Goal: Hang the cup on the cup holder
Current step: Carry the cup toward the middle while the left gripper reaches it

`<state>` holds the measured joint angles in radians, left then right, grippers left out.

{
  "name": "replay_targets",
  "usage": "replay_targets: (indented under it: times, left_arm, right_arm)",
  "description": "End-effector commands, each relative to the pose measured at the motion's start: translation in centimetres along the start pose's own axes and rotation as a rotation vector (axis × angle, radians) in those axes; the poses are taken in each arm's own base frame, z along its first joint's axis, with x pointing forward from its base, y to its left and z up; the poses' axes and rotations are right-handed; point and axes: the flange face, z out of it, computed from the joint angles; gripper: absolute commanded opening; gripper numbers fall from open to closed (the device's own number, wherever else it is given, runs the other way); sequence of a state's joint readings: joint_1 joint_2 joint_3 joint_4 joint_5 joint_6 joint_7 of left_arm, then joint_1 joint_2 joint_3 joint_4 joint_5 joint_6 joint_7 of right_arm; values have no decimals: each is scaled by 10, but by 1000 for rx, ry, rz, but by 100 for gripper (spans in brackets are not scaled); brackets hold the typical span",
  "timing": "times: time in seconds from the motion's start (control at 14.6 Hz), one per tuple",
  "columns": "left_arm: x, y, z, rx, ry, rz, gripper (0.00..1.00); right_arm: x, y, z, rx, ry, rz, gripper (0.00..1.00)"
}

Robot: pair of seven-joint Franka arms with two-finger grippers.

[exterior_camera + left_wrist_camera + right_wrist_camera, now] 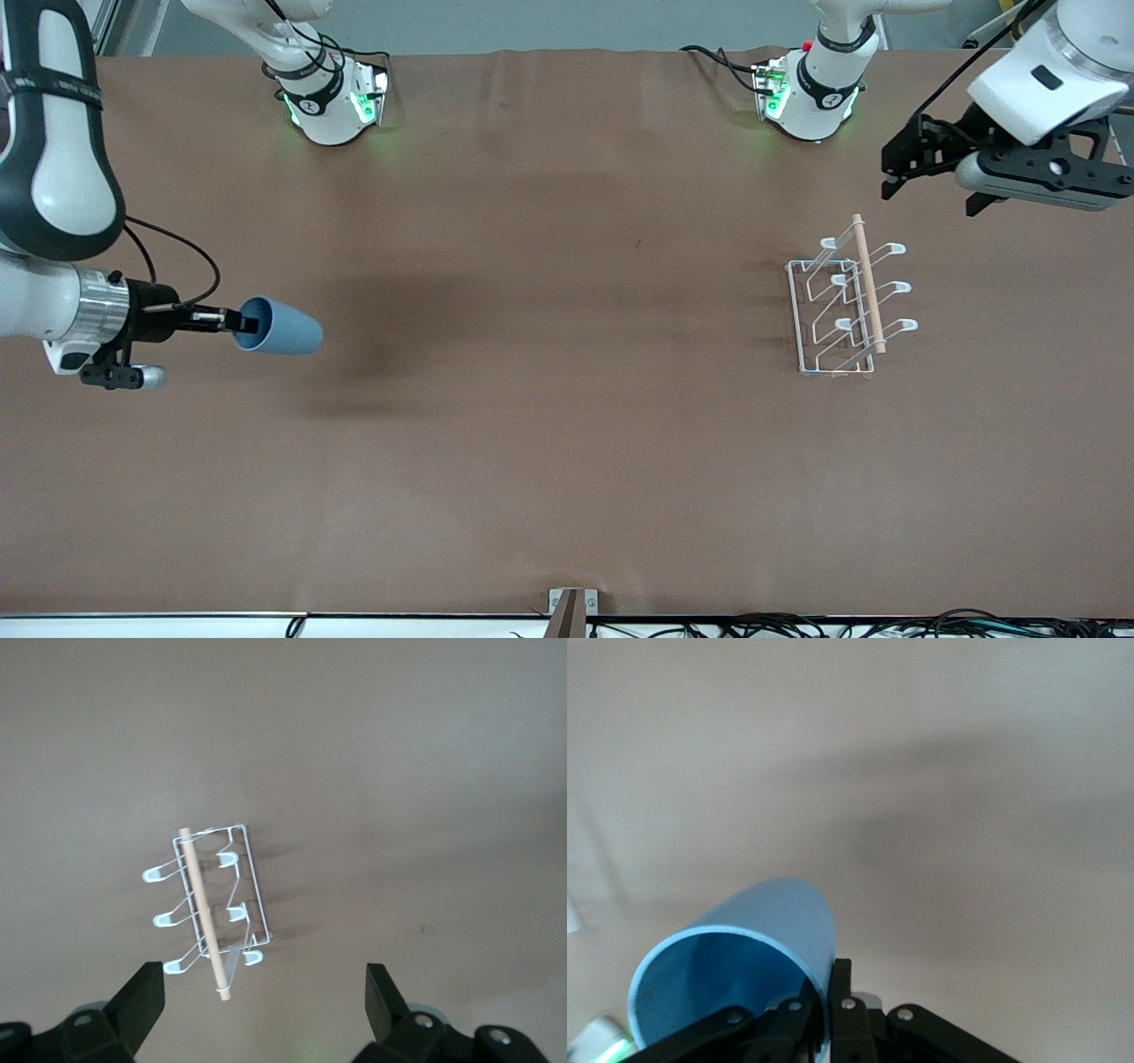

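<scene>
Right gripper [232, 321], clenched on the cup's [282, 327] rim, should carry it toward the middle of the table, to hand it to the left gripper, while the released left gripper [897, 173] moves there to meet the cup.

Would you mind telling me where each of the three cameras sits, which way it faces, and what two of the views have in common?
Front view: high across the table, facing both arms; shows the right gripper holding the cup, the cup holder, the left gripper.
Left wrist view: on the left wrist, looking down on the cup holder; the left gripper's open fingers show.
Right wrist view: on the right wrist; the right gripper pinches the cup's rim.
Shared: front and left wrist show the cup holder.
</scene>
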<state>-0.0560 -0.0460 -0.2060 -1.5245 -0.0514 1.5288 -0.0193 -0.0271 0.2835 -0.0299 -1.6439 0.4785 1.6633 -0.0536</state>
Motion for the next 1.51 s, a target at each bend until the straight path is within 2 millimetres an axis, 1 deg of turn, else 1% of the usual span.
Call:
replay_targets:
  times: [0.0, 0.14, 0.27, 0.34, 0.41, 0.48, 0.55, 0.62, 0.68, 0.75, 0.82, 0.89, 0.96, 1.03, 1.1, 1.23, 1.3, 1.44]
  left_arm:
    - [-2, 31, -6, -3, -1, 67, 100]
    - [-7, 66, -7, -9, 1, 141, 100]
    - [-15, 125, -4, -33, 9, 242, 100]
    - [-16, 147, -12, -49, 60, 277, 100]
    - [-15, 172, -12, -66, 94, 312, 100]
    - [-17, 198, -15, -86, 124, 354, 100]
    - [-14, 214, -15, -111, 145, 380, 100]
    - [-13, 230, -17, -138, 158, 390, 100]
    - [-15, 251, -12, -167, 149, 412, 100]
    - [-14, 269, -10, -200, 158, 440, 100]
    - [-8, 280, -8, -237, 193, 455, 100]
    - [-5, 296, -3, -270, 227, 478, 100]
    - [-5, 316, 3, -284, 250, 510, 100]
    - [-3, 329, 11, -292, 267, 529, 100]
    - [5, 341, 21, -305, 284, 533, 100]
    - [19, 365, 42, -326, 318, 556, 100]
    - [27, 372, 53, -340, 333, 550, 100]
    - [39, 391, 79, -346, 385, 563, 100]
  right_arm:
    - [-14, -37, -1, 159, -60, -37, 2]
    - [-20, -59, -1, 252, -81, -66, 2]
    - [-23, -76, 6, 327, -94, -155, 3]
    - [-26, -87, 14, 360, -114, -233, 4]
    - [-26, -92, 24, 392, -132, -267, 4]
    - [-24, -98, 30, 447, -137, -265, 3]
    - [-21, -100, 37, 487, -143, -255, 2]
    - [-14, -100, 50, 529, -162, -238, 1]
    - [-7, -100, 61, 591, -176, -217, 1]
    - [-4, -106, 68, 641, -187, -206, 0]
    - [-5, -117, 79, 665, -209, -206, 0]
    - [-5, -127, 86, 711, -222, -201, 0]
    - [-1, -130, 91, 766, -224, -184, 0]
    - [1, -132, 92, 805, -226, -172, 0]
    - [1, -134, 96, 821, -232, -176, 0]
    - [1, -139, 115, 901, -295, -207, 0]
    - [-1, -142, 120, 913, -308, -232, 0]
    - [0, -140, 129, 914, -320, -240, 1]
